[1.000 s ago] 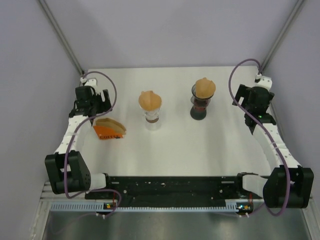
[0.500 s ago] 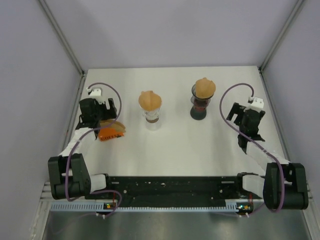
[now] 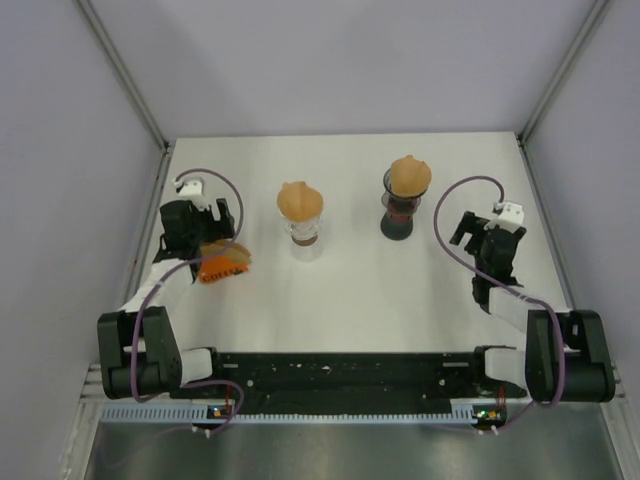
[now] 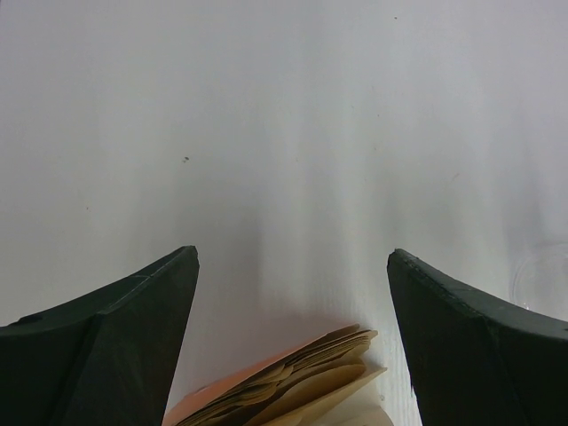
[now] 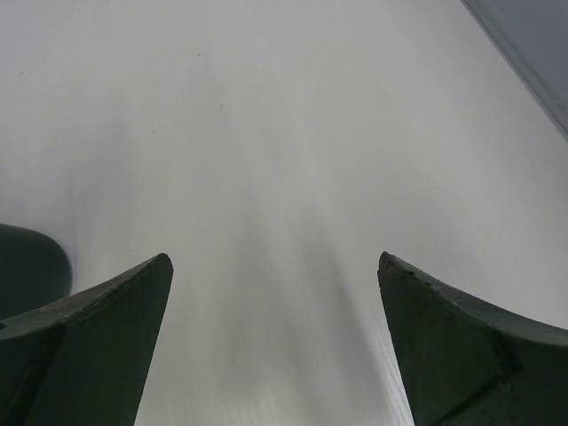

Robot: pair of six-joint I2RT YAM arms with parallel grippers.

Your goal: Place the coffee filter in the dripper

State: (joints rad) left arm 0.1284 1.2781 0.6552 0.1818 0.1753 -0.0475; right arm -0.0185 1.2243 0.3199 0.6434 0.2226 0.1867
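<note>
A stack of tan paper coffee filters [image 3: 225,255] stands in an orange holder [image 3: 214,270] at the table's left. It also shows at the bottom of the left wrist view [image 4: 306,382]. My left gripper [image 3: 203,238] is open, just above and behind the stack [image 4: 293,256], holding nothing. A clear dripper [image 3: 303,232] at centre carries a tan filter [image 3: 299,200]. A dark dripper [image 3: 398,215] to its right carries another filter [image 3: 409,176]. My right gripper [image 3: 470,232] is open and empty, right of the dark dripper [image 5: 273,258].
The clear dripper's glass edge [image 4: 540,277] shows at the right of the left wrist view. The dark dripper's base [image 5: 31,266] shows at the left of the right wrist view. Grey walls enclose the white table [image 3: 350,290].
My right arm has drawn back a little toward the near edge. My left gripper has moved down to the filter stack. My right gripper has moved nearer and inward, toward the dark dripper.
</note>
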